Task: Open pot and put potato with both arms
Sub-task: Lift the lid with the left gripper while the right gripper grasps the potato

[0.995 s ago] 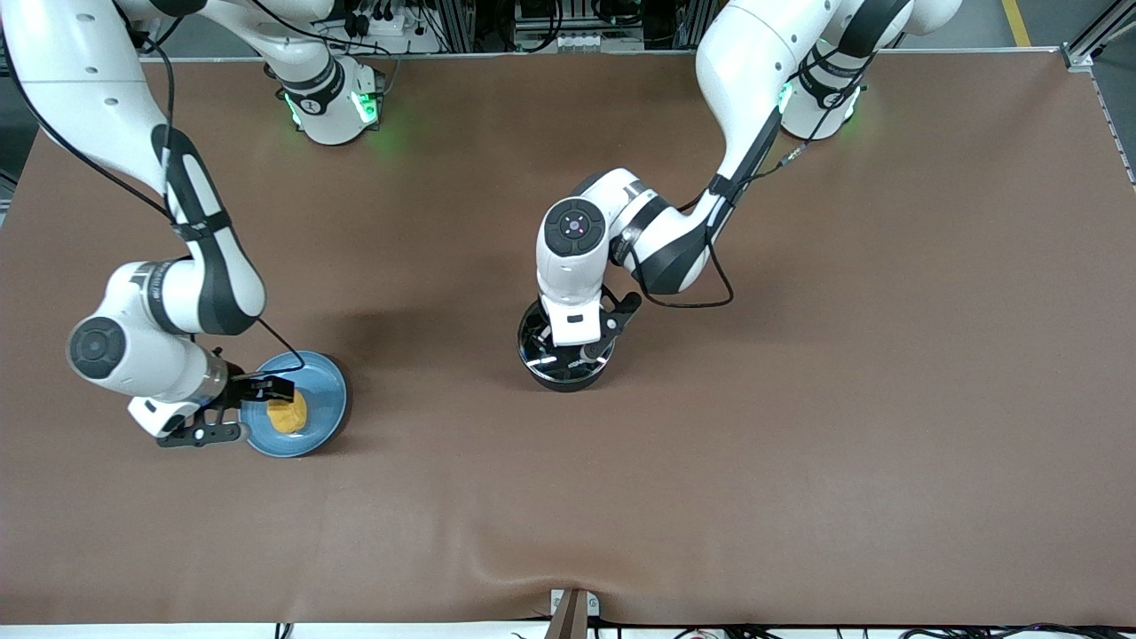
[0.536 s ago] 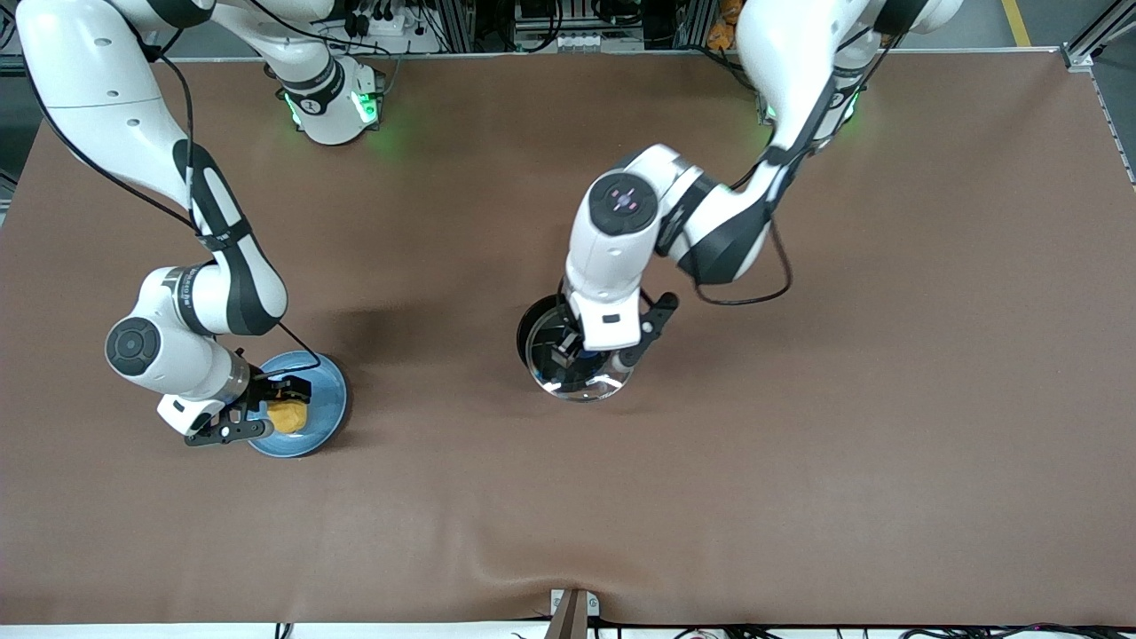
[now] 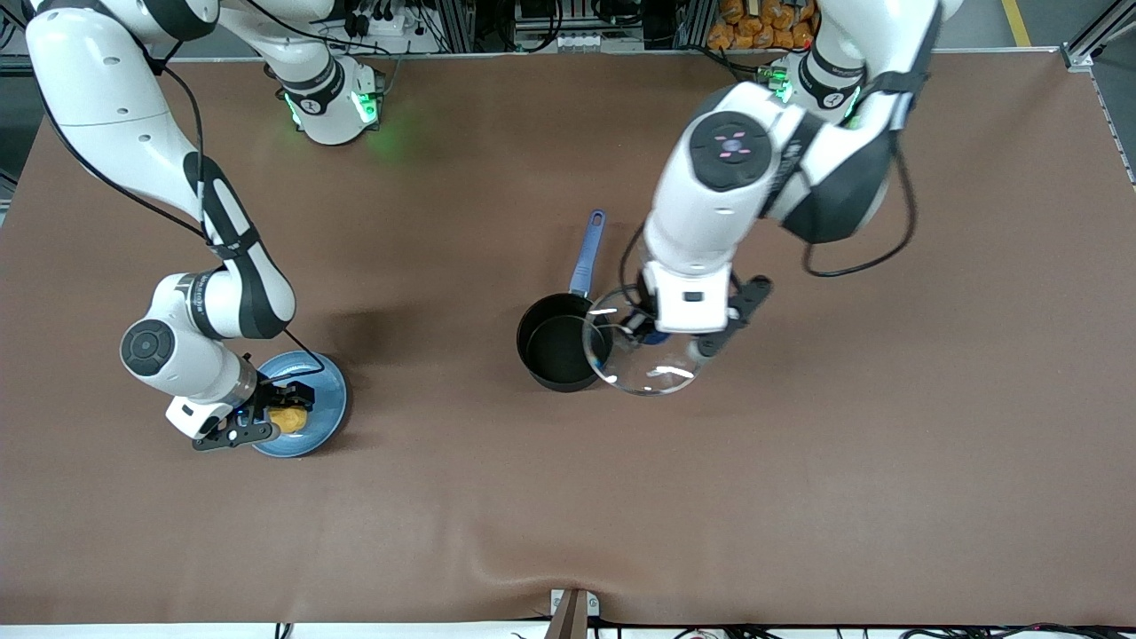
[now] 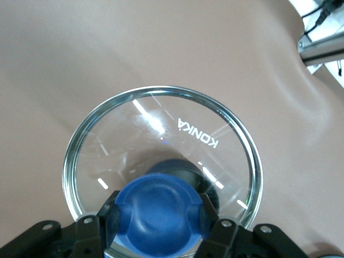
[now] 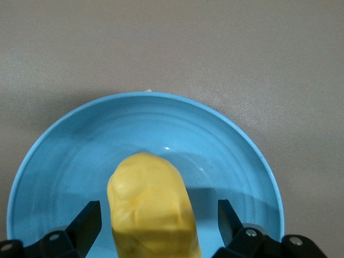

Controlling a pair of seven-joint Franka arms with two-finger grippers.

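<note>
The black pot (image 3: pixel 557 351) stands open mid-table, its blue handle (image 3: pixel 587 251) pointing toward the robots' bases. My left gripper (image 3: pixel 658 332) is shut on the blue knob (image 4: pixel 158 207) of the glass lid (image 3: pixel 646 366). It holds the lid in the air beside the pot, toward the left arm's end, with the lid's edge overlapping the pot's rim. The yellow potato (image 3: pixel 287 418) lies on the light-blue plate (image 3: pixel 327 397). My right gripper (image 3: pixel 271 419) is open and low over the plate. In the right wrist view its fingers (image 5: pixel 87 223) stand on either side of the potato (image 5: pixel 150 207), with gaps.
The brown table mat (image 3: pixel 799 461) carries only the pot and the plate (image 5: pixel 80 140). Through the lid (image 4: pixel 161 129) the left wrist view shows mat and part of the black pot, behind the knob. A bracket (image 3: pixel 570 612) sits at the table's edge nearest the front camera.
My left gripper has lifted the lid off the pot and carried it up and toward the left arm's end, uncovering the pot. My right gripper has closed in around the potato.
</note>
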